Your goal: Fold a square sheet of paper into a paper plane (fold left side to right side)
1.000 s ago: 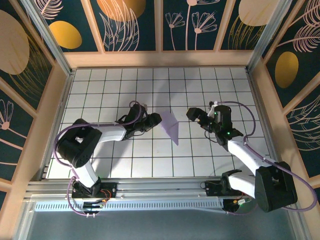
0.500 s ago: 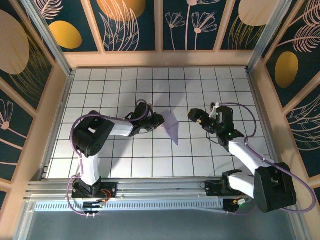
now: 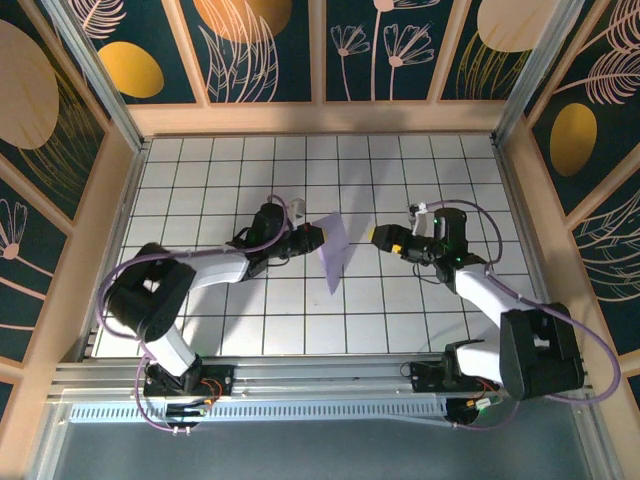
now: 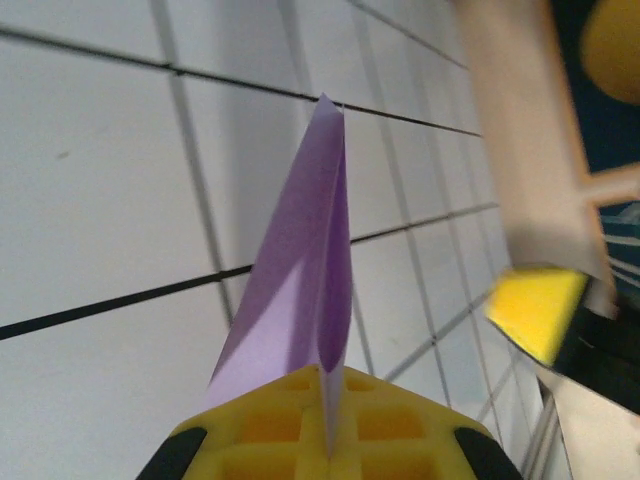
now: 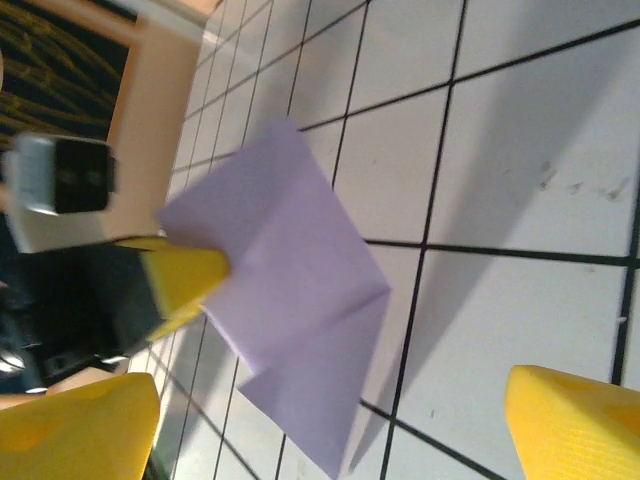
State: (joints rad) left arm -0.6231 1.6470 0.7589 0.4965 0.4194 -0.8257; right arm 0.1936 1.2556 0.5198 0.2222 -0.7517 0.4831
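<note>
The lavender sheet of paper [image 3: 333, 252] is folded into a pointed, creased plane shape and held off the white grid table, tilted on edge. My left gripper [image 3: 311, 238] is shut on its left corner. In the left wrist view the paper [image 4: 305, 270] rises from between the closed yellow fingers [image 4: 270, 430]. My right gripper [image 3: 384, 238] is open just right of the paper and not touching it. In the right wrist view the paper [image 5: 290, 290] hangs ahead between my wide-apart yellow fingertips [image 5: 570, 425], with the left gripper's finger [image 5: 185, 275] clamped on its left corner.
The white grid table [image 3: 300, 170] is fenced by wooden walls [image 3: 320, 118] at the back and sides. The arm bases sit on a metal rail [image 3: 320, 378] at the near edge. Both arms reach toward the table's middle.
My left gripper has closed on the paper and raised it a little. My right gripper has shifted slightly left toward it and narrowed a little.
</note>
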